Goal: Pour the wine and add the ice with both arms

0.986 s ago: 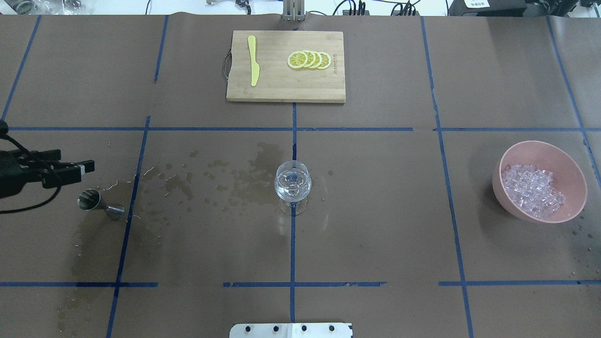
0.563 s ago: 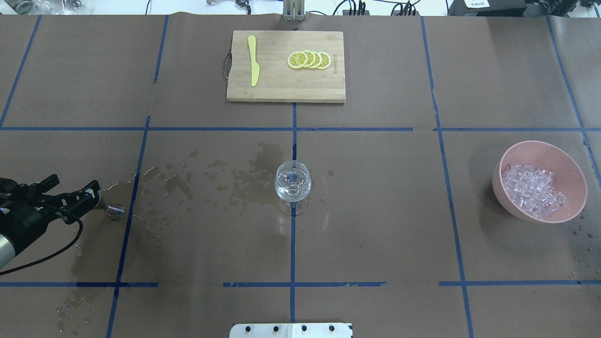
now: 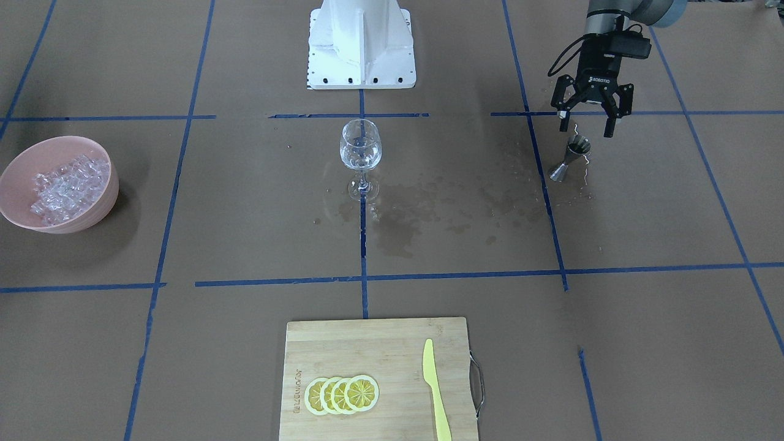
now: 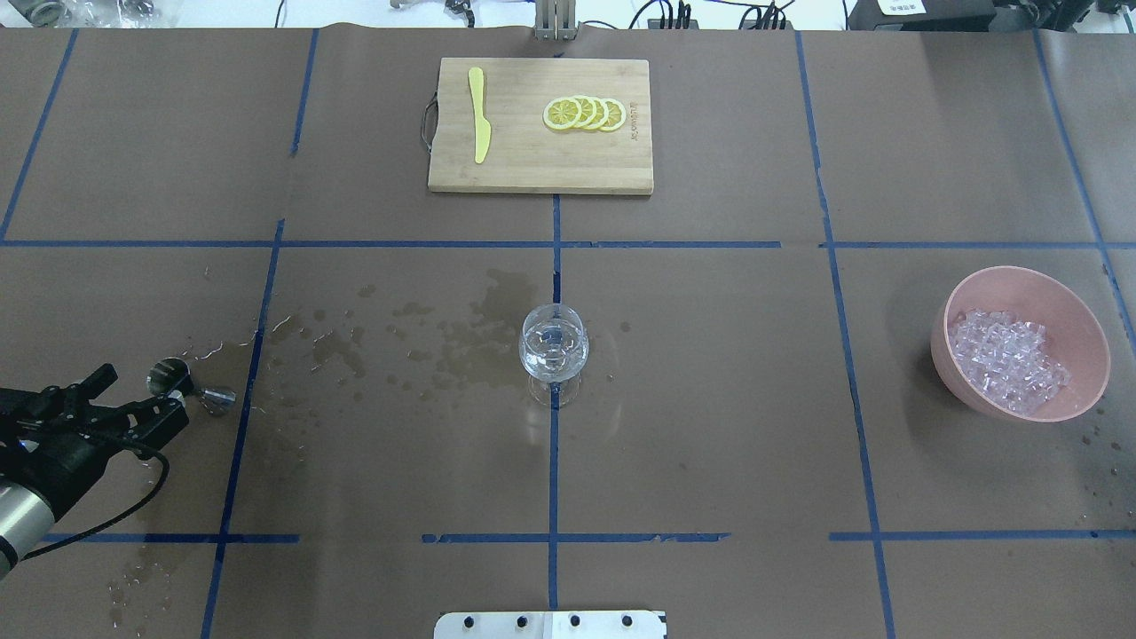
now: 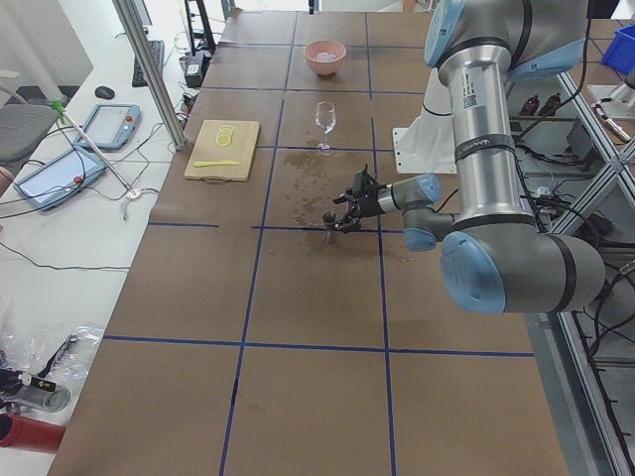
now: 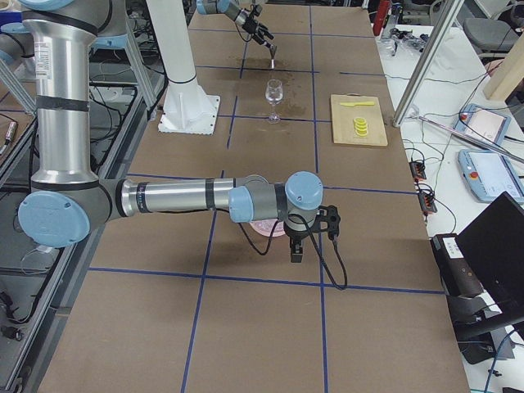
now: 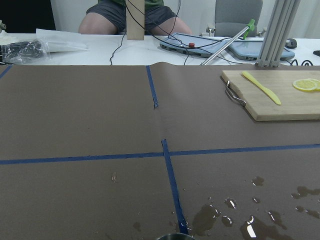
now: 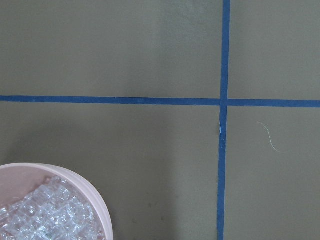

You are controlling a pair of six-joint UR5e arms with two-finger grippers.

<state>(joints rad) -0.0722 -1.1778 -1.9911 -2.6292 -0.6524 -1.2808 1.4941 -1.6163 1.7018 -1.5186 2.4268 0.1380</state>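
My left gripper (image 3: 585, 130) hangs open just above a steel jigger (image 3: 568, 158), on the robot's side of it, jaws apart with nothing between them. From overhead, that gripper (image 4: 146, 392) sits at the table's left, with the jigger (image 4: 191, 387) just past its tips. A stemmed glass (image 4: 552, 348) stands at the table's centre. I cannot make out the wine in it. The ice (image 4: 1007, 359) is heaped in a pink bowl (image 4: 1078, 319) at the right. My right gripper (image 6: 311, 239) shows only from the side, hanging by the bowl; it is open and empty.
A wooden cutting board (image 4: 524, 164) with lemon slices (image 4: 584, 113) and a yellow knife (image 4: 479, 114) lies at the far edge. Dark wet stains (image 4: 444, 342) spread between jigger and glass. The white pedestal (image 3: 361, 43) stands behind the glass. A seated person (image 7: 135, 15) shows beyond the table.
My left gripper swung from the far side of the jigger back toward the robot, passing over it, and stayed open. The jigger's top shows again beyond the fingertips.
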